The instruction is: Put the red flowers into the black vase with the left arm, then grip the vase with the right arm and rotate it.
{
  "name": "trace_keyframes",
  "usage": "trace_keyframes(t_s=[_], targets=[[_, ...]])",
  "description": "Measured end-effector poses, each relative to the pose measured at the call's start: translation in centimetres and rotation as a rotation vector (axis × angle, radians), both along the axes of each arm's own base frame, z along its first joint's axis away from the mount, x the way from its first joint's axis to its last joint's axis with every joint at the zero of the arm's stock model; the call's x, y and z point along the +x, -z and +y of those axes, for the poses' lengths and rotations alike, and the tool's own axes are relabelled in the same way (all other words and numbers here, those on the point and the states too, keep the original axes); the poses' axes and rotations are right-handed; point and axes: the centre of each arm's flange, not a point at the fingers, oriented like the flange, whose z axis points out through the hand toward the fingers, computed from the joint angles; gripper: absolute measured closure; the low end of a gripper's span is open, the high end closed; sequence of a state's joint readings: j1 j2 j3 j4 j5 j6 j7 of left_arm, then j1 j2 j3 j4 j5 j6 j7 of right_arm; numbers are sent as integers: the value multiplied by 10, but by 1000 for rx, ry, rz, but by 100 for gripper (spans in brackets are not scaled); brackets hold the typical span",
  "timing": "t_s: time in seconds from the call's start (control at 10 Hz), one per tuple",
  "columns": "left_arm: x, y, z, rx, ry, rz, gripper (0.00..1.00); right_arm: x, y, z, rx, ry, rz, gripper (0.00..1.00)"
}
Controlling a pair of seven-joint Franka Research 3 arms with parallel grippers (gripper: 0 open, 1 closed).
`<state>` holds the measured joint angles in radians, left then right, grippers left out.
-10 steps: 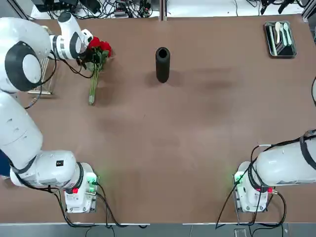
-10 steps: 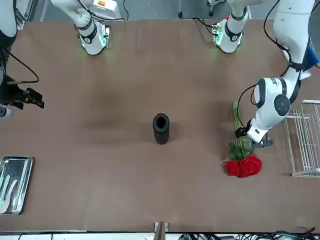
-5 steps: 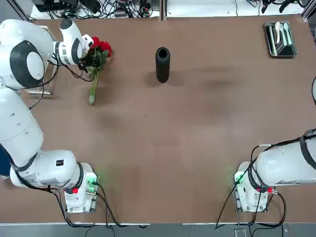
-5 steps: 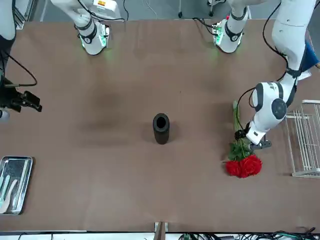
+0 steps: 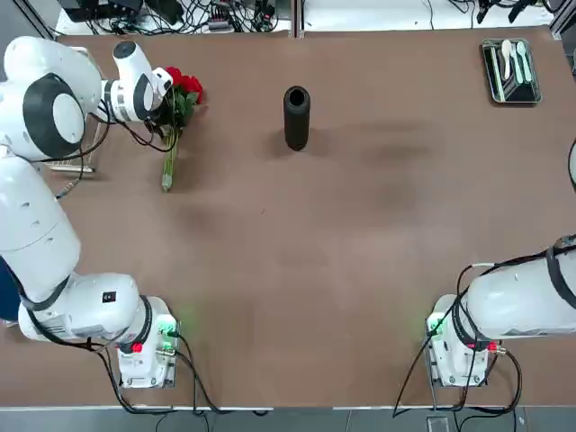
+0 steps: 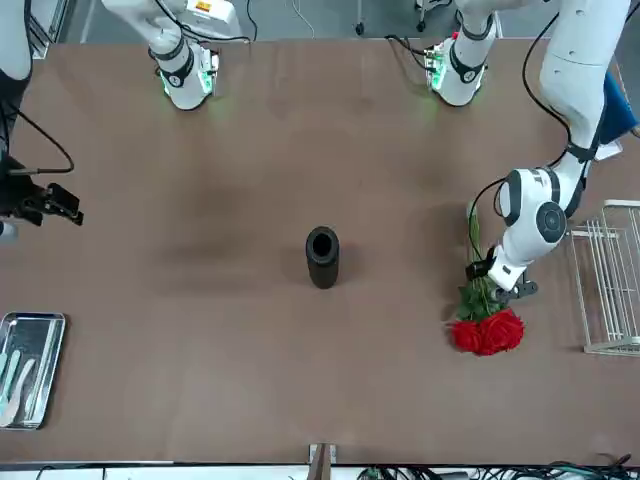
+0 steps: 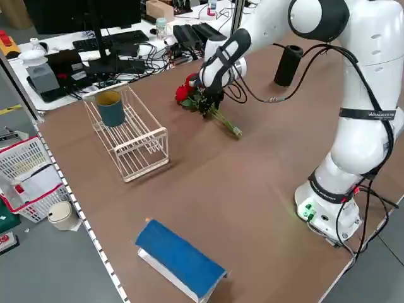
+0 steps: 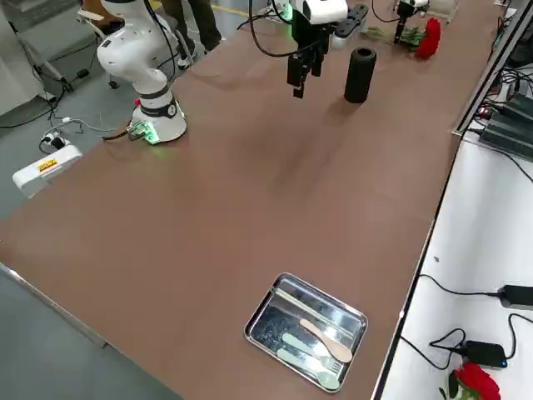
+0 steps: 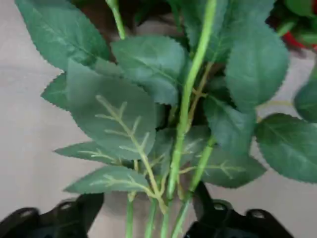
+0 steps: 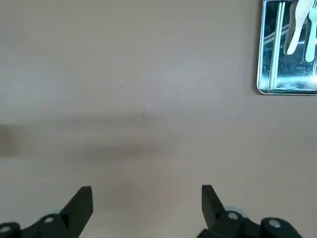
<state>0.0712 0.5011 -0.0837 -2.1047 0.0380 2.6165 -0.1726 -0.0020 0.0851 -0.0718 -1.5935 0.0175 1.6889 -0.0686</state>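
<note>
The red flowers (image 5: 183,85) lie flat on the table at the far left, their blooms (image 6: 488,332) pointing away from the robot and their stems (image 5: 169,157) pointing back toward it. My left gripper (image 6: 497,280) is down over the leafy part of the bunch. In the left wrist view its fingers (image 9: 84,208) stand either side of the stems (image 9: 171,198) with a gap left, so the left gripper (image 9: 148,213) is open. The black vase (image 5: 296,117) stands upright mid-table, to the right of the flowers. My right gripper (image 6: 60,205) hovers open above bare table, far from the vase (image 6: 322,257).
A metal tray (image 5: 511,70) with spoons sits at the far right corner. A wire rack (image 7: 129,136) holding a teal cup (image 7: 110,107) stands left of the flowers, close to the left arm. A blue box (image 7: 180,259) lies near the left front edge.
My left gripper's fingers have drawn closer together around the stems, and its wrist has shifted slightly over the bunch. The flowers, the vase and the right arm have barely moved.
</note>
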Motion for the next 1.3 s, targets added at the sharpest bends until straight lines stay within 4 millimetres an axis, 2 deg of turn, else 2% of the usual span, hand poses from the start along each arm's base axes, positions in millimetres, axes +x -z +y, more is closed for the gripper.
trace_keyframes(t_s=[0.1, 0.4, 0.7, 0.9, 1.0, 1.1, 1.3], targets=[[0, 0, 0, 0, 0, 0, 26, 0, 0, 0, 0, 0, 0, 3], [1, 0, 2, 1, -4, -2, 72, 0, 0, -1, 0, 2, 0, 3], [1, -1, 5, 2, -8, -2, 86, 0, 0, -4, 0, 8, 0, 3], [7, -6, 4, 1, -23, -13, 86, 0, 0, -5, 0, 10, 0, 3], [15, -18, 4, 2, -41, -15, 86, 0, 0, -5, 0, 10, 0, 3], [25, -41, 3, 5, -70, 2, 86, 0, 0, -5, 0, 10, 0, 3], [38, -106, 1, 17, -153, 37, 86, 0, 0, -5, 0, 10, 0, 3]])
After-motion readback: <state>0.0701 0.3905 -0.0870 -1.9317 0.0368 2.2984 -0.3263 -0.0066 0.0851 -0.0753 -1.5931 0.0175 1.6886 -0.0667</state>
